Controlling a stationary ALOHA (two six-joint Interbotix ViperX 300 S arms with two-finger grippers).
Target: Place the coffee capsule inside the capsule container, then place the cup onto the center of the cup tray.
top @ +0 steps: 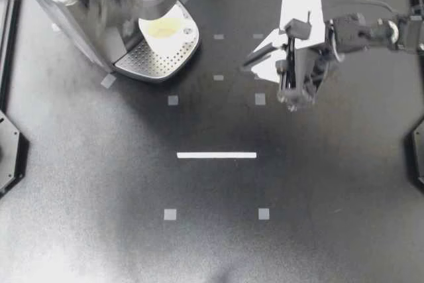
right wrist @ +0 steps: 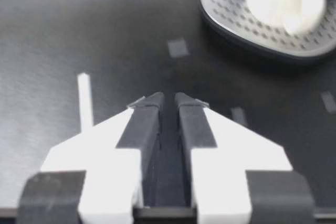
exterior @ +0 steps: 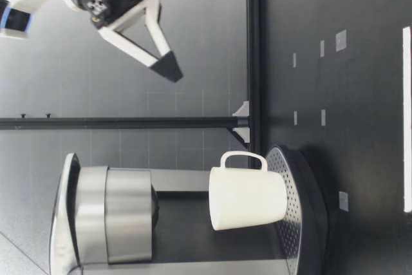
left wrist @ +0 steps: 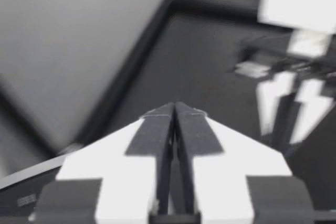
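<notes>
Top view: nearest, a white tape strip (top: pixel 216 155) lies on the table (top: pixel 99 197). Farther off at the right, my right gripper (top: pixel 262 59) hangs above the table, its fingers pressed almost together on nothing. It is well apart from the cup, so I judge it is not needed now. My left gripper (left wrist: pixel 174 109), plain only in its wrist view, is likewise closed and empty. At the far left the cup (top: pixel 162 31) stands upright on the cup tray (top: pixel 142 64), seemingly near its centre, under the coffee machine (top: pixel 79 4). No capsule shows anywhere. The machine's top is blurred and cut off, hiding its container.
</notes>
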